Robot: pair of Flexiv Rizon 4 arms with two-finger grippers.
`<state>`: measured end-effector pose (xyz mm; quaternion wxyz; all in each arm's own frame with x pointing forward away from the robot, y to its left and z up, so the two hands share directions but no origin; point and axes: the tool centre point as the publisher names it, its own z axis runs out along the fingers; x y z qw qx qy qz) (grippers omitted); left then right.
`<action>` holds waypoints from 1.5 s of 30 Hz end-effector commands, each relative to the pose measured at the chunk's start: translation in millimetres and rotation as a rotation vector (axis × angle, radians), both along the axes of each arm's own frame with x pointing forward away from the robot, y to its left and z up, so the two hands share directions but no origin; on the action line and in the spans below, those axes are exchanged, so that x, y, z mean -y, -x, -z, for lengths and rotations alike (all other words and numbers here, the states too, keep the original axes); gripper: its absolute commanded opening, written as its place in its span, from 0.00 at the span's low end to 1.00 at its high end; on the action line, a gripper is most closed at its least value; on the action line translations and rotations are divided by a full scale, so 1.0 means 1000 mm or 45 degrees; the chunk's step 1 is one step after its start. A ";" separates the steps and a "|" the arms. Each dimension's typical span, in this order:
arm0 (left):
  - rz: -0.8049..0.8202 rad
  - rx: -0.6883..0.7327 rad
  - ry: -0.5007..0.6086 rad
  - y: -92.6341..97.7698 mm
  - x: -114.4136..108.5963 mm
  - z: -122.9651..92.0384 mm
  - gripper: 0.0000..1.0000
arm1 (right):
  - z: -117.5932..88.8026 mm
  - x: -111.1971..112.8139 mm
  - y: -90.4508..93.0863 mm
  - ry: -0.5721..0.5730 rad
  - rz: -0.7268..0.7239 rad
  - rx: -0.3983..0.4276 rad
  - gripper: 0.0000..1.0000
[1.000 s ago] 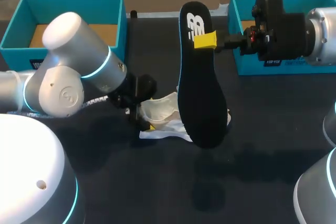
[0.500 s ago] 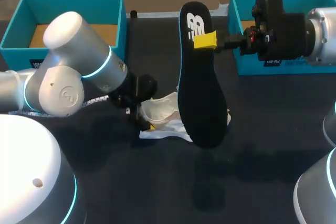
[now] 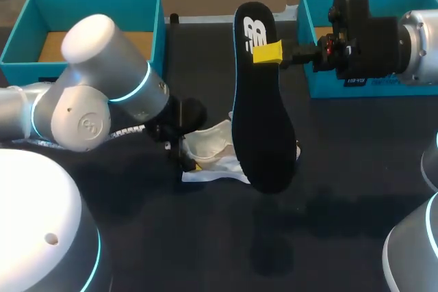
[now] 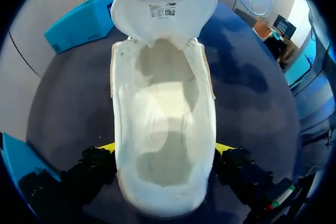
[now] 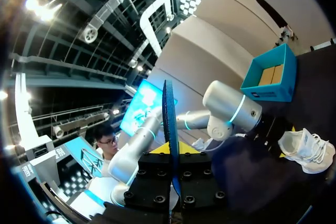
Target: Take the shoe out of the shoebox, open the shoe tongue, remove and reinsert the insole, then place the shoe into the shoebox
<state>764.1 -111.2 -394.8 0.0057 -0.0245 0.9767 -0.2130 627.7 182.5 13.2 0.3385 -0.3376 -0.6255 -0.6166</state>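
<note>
The right tool (image 3: pixel 268 52) is pinching the black insole (image 3: pixel 263 128) above the white shoe (image 3: pixel 213 150), which the left tool (image 4: pixel 165 148) is clamping on the surface (image 3: pixel 342 189), so toe-first lowering is looking wisest.

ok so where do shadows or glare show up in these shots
Head view: the insole, held up in the right claw, throws a soft dark shadow on the table below it. Left wrist view: uneven grey shadow patches lie inside the white shoe, gripped by the left claw. Right wrist view: the insole shows edge-on, dark against a brighter background.
</note>
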 end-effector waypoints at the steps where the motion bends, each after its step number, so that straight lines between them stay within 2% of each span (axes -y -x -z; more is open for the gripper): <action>1: -0.012 0.007 -0.046 0.000 -0.003 -0.007 1.00 | 0.000 -0.002 0.000 0.004 0.002 -0.002 0.00; 15: -0.003 0.011 -0.190 -0.008 -0.025 -0.022 1.00 | 0.000 -0.002 0.000 0.004 0.002 -0.002 0.00; 28: 0.075 0.039 -0.420 0.002 -0.038 -0.043 1.00 | 0.000 -0.002 0.000 0.004 0.002 -0.002 0.00; 45: 0.043 0.067 -0.486 0.008 -0.048 -0.063 1.00 | 0.000 -0.002 0.000 0.004 0.002 -0.002 0.00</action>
